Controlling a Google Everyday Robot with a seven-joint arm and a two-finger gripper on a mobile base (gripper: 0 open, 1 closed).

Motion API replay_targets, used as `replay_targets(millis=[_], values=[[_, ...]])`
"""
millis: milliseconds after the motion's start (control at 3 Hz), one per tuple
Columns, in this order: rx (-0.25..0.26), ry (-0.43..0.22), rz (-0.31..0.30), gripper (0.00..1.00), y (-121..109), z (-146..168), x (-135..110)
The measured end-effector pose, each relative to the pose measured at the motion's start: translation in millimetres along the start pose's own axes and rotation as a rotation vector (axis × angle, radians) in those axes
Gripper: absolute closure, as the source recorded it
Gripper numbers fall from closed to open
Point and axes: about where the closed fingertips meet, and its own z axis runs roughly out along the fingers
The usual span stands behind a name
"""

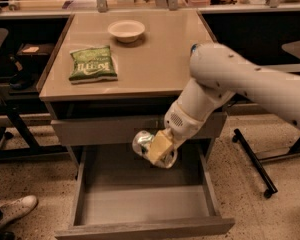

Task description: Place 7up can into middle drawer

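Observation:
My gripper [152, 149] is shut on the 7up can [143, 142], a small silver-white can with green on it, tilted on its side. It hangs below the top drawer's grey front [110, 129] and above the open middle drawer [142, 229]. The drawer is pulled out wide and its deep grey tray holds nothing. The can is over the back part of the tray, a little right of centre. My white arm reaches down from the upper right.
On the tan tabletop [155, 64] lie a green chip bag [92, 64] and a white bowl [126, 30]. A chair base [255, 159] stands at the right, a black chair [0, 84] at the left, a shoe [12, 211] at the lower left.

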Motion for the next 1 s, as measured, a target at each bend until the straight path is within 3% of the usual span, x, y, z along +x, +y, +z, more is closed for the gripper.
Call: replay_targets(millis=[333,667,1000], values=[[-0.120,0.027,0.087,1.00,-4,58,29],[-0.133,0.036,0.097,1.00,-5,65,33],[-0.154,0.000,0.145,1.00,-13,93,40]])
